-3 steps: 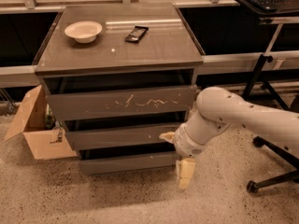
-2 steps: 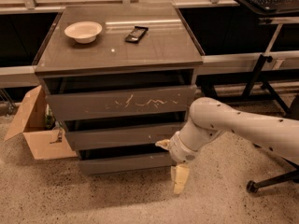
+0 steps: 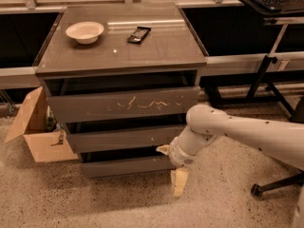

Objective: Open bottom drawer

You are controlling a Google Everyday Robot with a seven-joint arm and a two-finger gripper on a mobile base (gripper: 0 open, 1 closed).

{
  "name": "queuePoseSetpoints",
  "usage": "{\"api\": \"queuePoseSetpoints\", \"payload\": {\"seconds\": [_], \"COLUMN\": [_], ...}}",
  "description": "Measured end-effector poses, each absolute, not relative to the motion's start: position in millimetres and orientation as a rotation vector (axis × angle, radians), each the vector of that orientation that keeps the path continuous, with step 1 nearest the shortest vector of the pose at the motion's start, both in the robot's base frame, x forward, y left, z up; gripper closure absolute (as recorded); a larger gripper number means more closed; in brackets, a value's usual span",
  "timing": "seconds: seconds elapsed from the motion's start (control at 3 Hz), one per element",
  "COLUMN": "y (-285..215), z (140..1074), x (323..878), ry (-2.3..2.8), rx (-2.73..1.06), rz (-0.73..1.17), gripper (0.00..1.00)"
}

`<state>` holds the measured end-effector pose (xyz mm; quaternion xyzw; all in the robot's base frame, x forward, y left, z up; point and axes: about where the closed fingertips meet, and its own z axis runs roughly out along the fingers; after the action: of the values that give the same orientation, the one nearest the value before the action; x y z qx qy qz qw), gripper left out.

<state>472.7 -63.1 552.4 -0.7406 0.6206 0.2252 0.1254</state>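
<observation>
The bottom drawer (image 3: 124, 166) is the lowest, smallest plain dark front of the grey cabinet (image 3: 121, 51), just above the floor. A dark gap shows above it. My gripper (image 3: 172, 167) hangs from the white arm (image 3: 237, 129) at the drawer's right end. Its two cream fingers are spread apart: one fingertip (image 3: 163, 149) is by the drawer's top right corner, the other (image 3: 179, 182) points down at the floor in front of it. Nothing is held.
The mid-sized front (image 3: 124, 139) and the scratched big front (image 3: 123, 104) sit above. A white bowl (image 3: 84, 32) and a dark packet (image 3: 138, 34) lie on the cabinet top. An open cardboard box (image 3: 37, 127) stands left, a chair base (image 3: 275, 184) right.
My arm has lowered the gripper near the right end of the bottom drawer. The drawers have not visibly moved.
</observation>
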Motion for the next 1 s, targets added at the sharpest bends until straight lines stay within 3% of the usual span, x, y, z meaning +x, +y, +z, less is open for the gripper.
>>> {"api": "queuePoseSetpoints", "payload": {"seconds": [1.0], "y": [-53], "z": [394], "x": [545], "ry": [1.722], "rx": [-2.158], "rz": [0.703], "gripper": [0.00]}}
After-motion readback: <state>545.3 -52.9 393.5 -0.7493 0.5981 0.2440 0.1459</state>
